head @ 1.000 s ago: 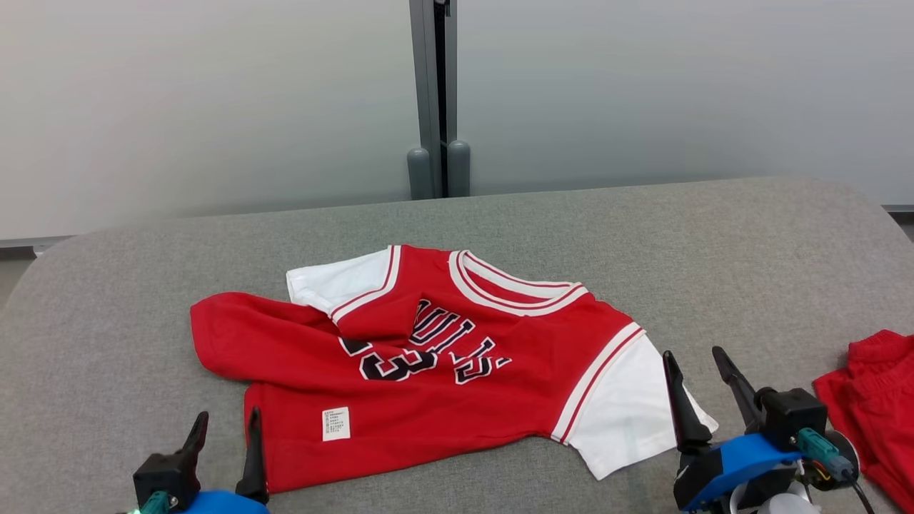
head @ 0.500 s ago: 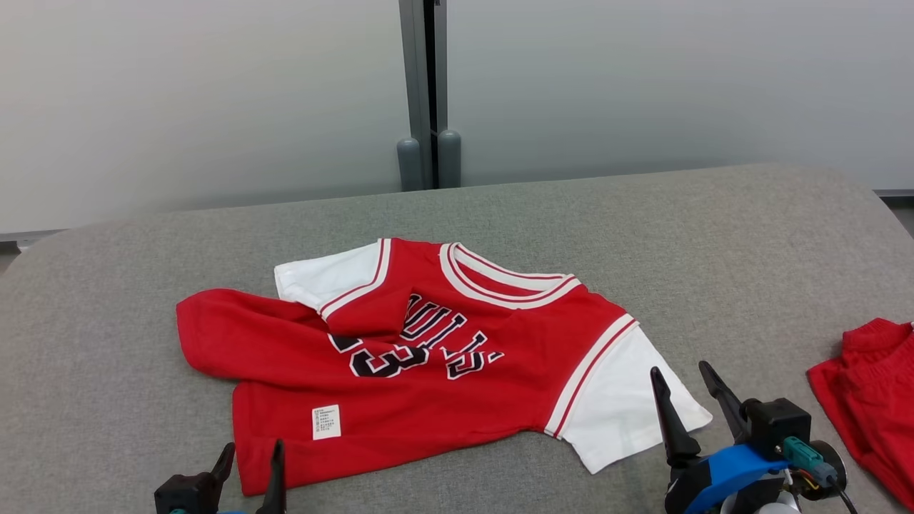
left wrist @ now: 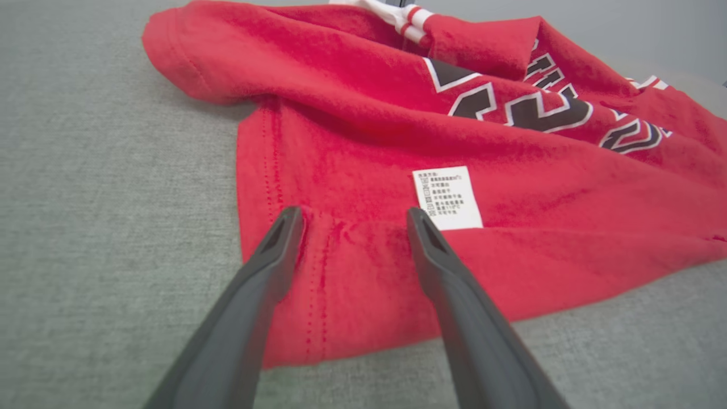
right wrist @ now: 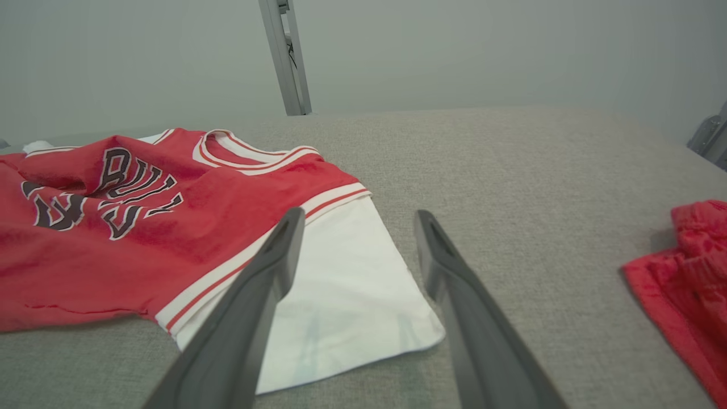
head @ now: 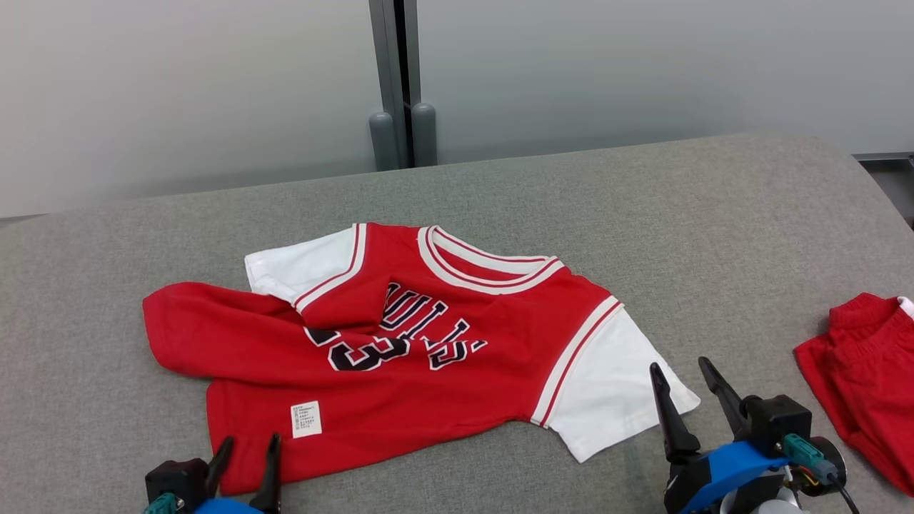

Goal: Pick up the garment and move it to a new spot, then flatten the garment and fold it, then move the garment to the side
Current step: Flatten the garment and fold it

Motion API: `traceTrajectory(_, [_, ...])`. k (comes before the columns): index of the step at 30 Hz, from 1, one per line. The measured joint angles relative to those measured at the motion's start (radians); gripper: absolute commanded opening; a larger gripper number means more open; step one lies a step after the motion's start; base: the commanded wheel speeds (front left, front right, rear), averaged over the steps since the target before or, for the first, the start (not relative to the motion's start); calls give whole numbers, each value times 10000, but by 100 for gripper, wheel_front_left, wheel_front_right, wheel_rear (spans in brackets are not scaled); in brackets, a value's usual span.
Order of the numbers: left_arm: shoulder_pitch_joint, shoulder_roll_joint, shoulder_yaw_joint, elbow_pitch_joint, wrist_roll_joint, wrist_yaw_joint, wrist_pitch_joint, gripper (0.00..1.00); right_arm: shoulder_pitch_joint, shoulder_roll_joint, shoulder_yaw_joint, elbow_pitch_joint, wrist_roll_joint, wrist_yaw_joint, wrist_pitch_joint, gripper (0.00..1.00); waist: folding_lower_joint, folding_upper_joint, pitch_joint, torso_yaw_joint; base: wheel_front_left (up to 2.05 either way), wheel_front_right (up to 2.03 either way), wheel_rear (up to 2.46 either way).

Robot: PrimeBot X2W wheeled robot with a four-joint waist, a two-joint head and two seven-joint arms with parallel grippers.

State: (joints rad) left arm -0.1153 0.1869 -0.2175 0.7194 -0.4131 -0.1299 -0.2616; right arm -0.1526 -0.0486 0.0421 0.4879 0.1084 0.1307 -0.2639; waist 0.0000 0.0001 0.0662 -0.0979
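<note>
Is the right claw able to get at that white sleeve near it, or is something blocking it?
Probably yes. The right gripper stands open close to the white sleeve, which lies flat on the grey surface with nothing between them.

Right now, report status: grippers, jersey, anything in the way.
Left gripper open over hem corner of jersey. Right gripper open at white sleeve. Jersey crumpled, unfolded on grey table. Second red garment apart, far right.

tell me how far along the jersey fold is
Done: nothing that shows; the jersey lies rumpled on the grey table, one side folded over itself. In hand: both open, empty, the left gripper at the hem corner, the right gripper by the white sleeve. Left: flattening, folding, moving aside.
</note>
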Motion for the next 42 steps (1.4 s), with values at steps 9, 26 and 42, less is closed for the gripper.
traceTrajectory(9, [-124,318,-228,100,-598,0,0,100,-26,2,4,-102,46,2,0,100,0,0,132,-37,0,0,0])
traceTrajectory(26, [-158,485,-924,113,-1436,0,-2,100,-28,2,54,-56,94,2,0,100,0,0,173,25,0,0,0])
traceTrajectory(42, [-160,821,-1175,-604,-1921,0,0,17,-31,2,-4,33,148,2,-2,100,0,0,226,138,0,0,0])
